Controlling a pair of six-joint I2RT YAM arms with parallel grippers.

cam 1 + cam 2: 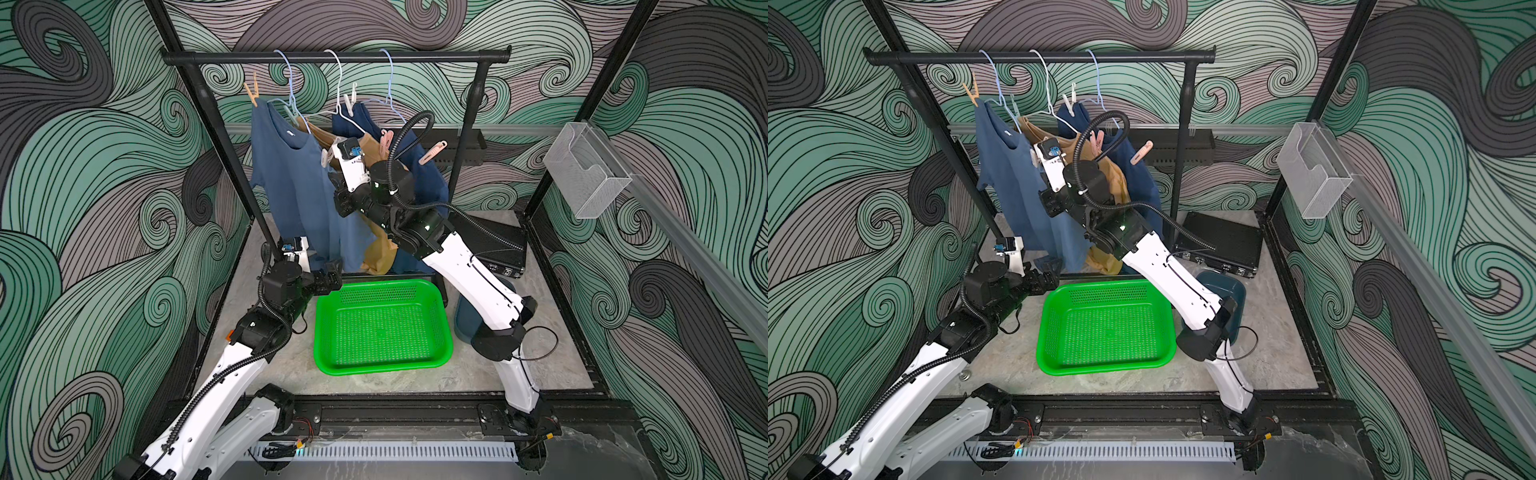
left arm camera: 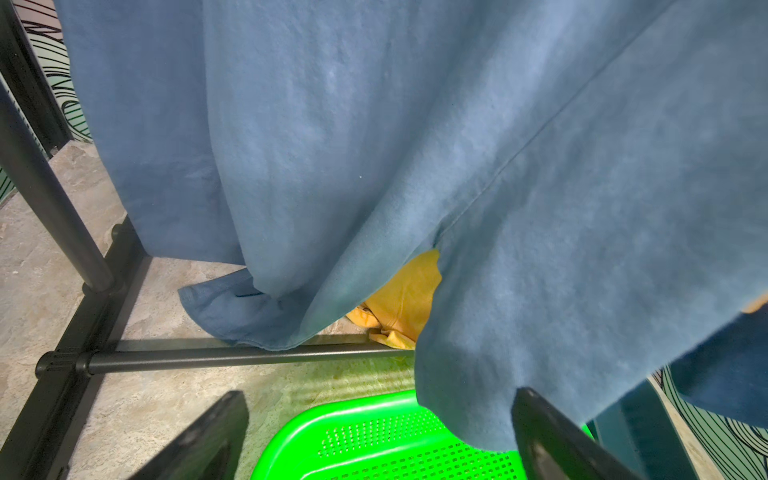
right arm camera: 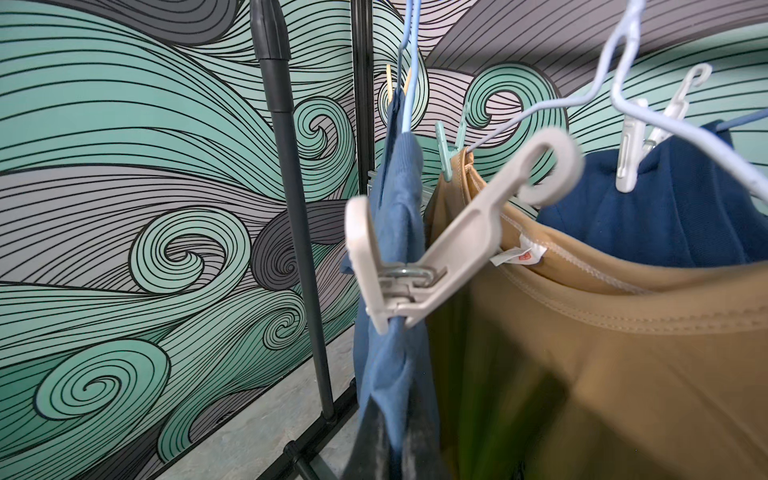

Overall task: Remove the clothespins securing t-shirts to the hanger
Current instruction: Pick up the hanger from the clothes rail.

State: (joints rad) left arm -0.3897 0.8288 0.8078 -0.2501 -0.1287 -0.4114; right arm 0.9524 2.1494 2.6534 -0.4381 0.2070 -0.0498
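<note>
Nearest, green basket, mesh bottom showing; dark blue bin beside it. Behind, left gripper low at the blue tee hem, spread wide. Higher, right gripper pressed together against that tee under a white clothespin; grip on cloth unclear. Farthest, orange clothespin on its shoulder, below the rail.

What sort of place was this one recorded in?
Probably a staged robot test cell, not a real laundry room: printed swirl-pattern panels enclose it, a garment rack stands on the tabletop, and robot arms are mounted on a rail.
</note>
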